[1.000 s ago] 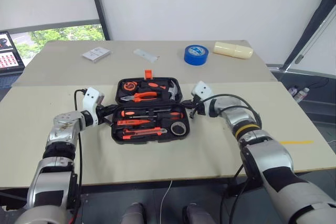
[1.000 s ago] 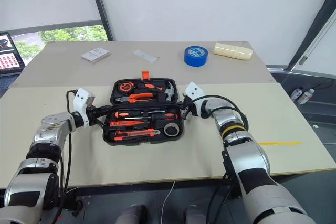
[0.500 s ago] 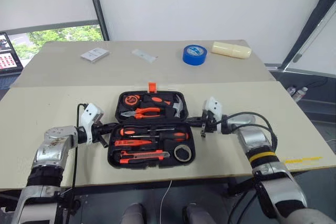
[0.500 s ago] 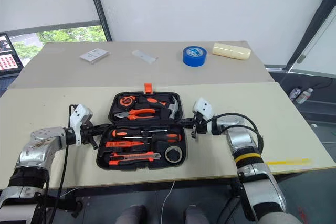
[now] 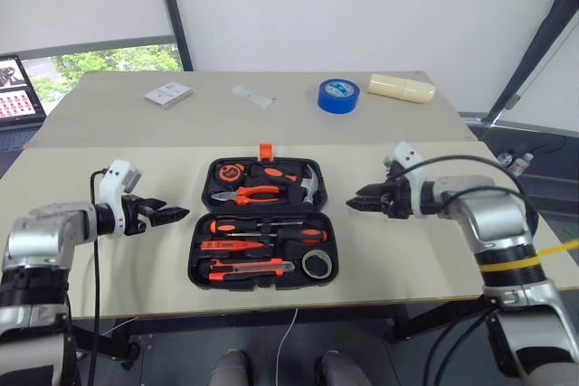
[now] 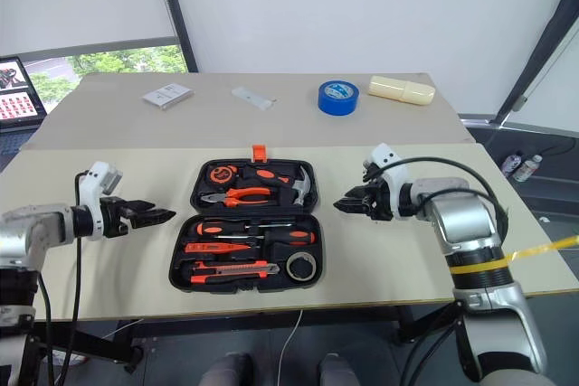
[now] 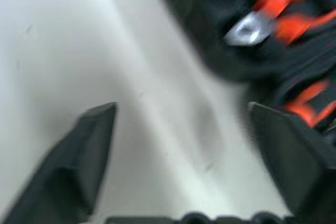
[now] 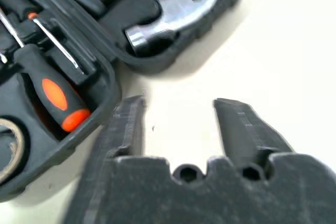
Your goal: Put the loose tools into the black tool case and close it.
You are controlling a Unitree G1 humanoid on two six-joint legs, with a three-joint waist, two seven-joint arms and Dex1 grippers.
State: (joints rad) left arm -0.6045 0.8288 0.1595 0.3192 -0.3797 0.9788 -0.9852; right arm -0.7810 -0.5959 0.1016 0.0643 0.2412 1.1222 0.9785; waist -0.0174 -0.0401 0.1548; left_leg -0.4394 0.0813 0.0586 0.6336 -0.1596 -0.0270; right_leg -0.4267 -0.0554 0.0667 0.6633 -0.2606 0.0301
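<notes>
The left gripper [image 5: 172, 214] hovers over the table [image 5: 90, 250] just left of the black tool case [image 5: 263, 223], its fingers spread and holding nothing. The case lies open and flat between the two grippers, with the screwdrivers [image 5: 262, 228], the utility knife [image 5: 249, 268] and the small tape roll [image 5: 315, 264] seemingly seated in the near half, though the fit is hard to judge. The right gripper [image 5: 359, 202] hangs just right of the case, beside the hammer [image 8: 173, 17], fingers parted and empty.

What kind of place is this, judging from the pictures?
Probably a lab or test room, not a home: a plain beige table against blank white walls, a black tool case, and a window with a roller blind.
</notes>
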